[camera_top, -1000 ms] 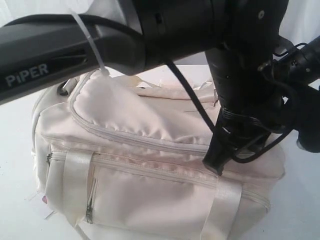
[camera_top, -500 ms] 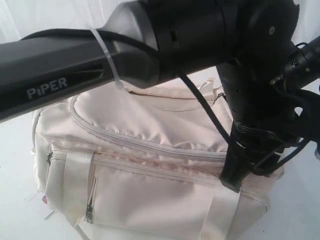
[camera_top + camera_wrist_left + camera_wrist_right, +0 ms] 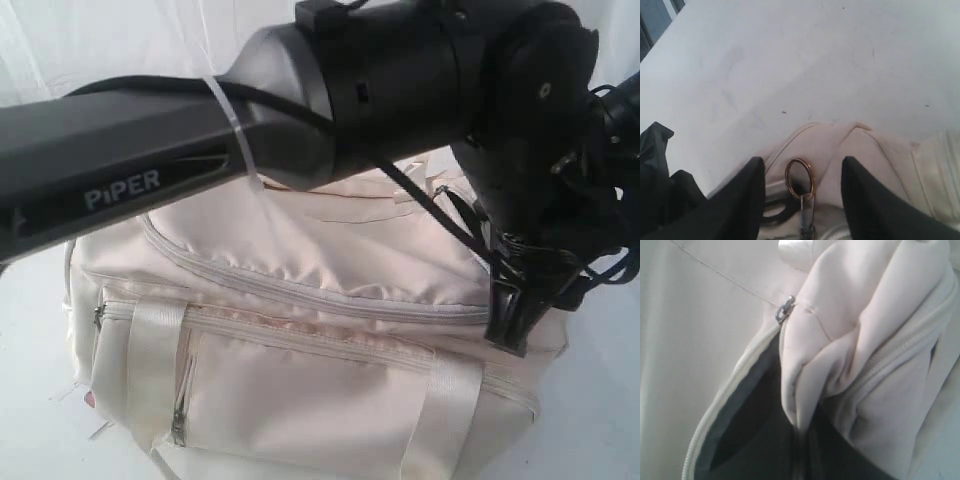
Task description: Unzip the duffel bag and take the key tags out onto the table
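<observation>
The duffel bag sits on the white surface with its long side and front pockets facing the exterior camera, straps hanging down the front. The left arm reaches across above the bag, and its wrist drops to the bag's right-hand end.

In the left wrist view, the left jaws stand wide apart. The two black fingers rest either side of a gold ring on a metal zip pull. The ring lies in the gap between the fingers, touching neither, so the left jaws have hold of nothing. Under and around the ring is the cream fabric of the bag's end. Beyond it the bare surface runs on to an edge with something dark past it.

In the right wrist view, the bag's zip is partly undone. Its grey slider sits at the end of an open slit, and dark lining shows inside. Beside the slit a bunched fold of cream fabric narrows down into the dark area where the right jaws are. Those jaws are closed, and the fold appears pinched in them, though the fingers themselves are hard to make out.
</observation>
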